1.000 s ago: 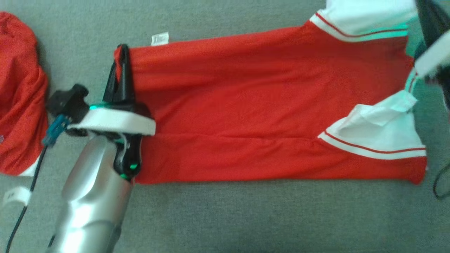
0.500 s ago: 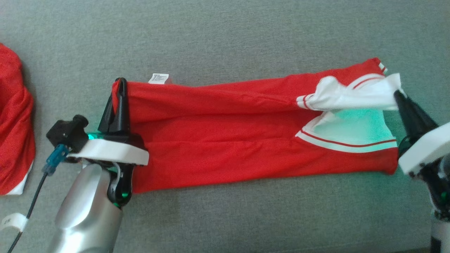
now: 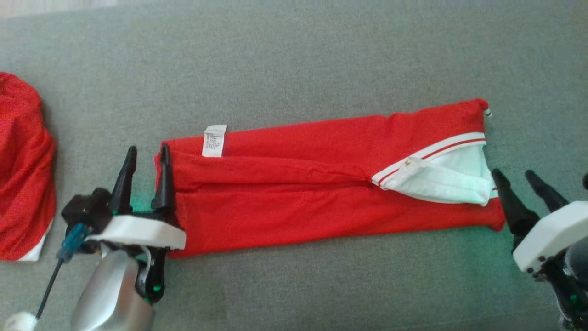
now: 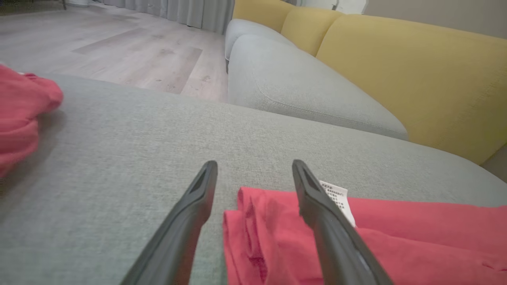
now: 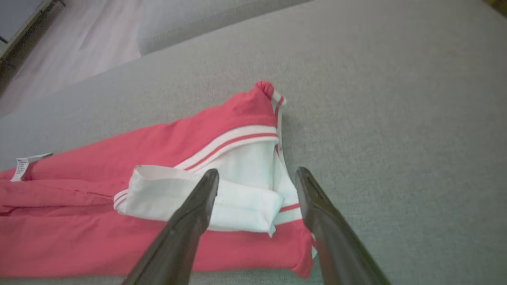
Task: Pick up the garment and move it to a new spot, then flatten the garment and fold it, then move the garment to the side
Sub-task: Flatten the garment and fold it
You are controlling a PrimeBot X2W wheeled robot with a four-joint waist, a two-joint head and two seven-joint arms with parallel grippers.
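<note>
The garment (image 3: 321, 184) is lying as a long red strip on the grey cushion (image 3: 294, 59). Its long axis is running across the robot's front from left to right, tilting slightly away at the right end. The left gripper (image 3: 148, 149) is sitting at the garment's left end with its fingers spread and gripping nothing — one finger is lying along the hem edge, the other just off the cloth. The right gripper (image 3: 513, 174) is standing just beside the garment's right end, by the white sleeve panel (image 3: 441, 177), its fingers likewise apart and empty. Each arm is nearest its own end, so a crosswise fold is probably coming next — one end carried along the long axis toward the other. A second red garment (image 3: 23, 161) is lying well apart, to the left of the garment.
</note>
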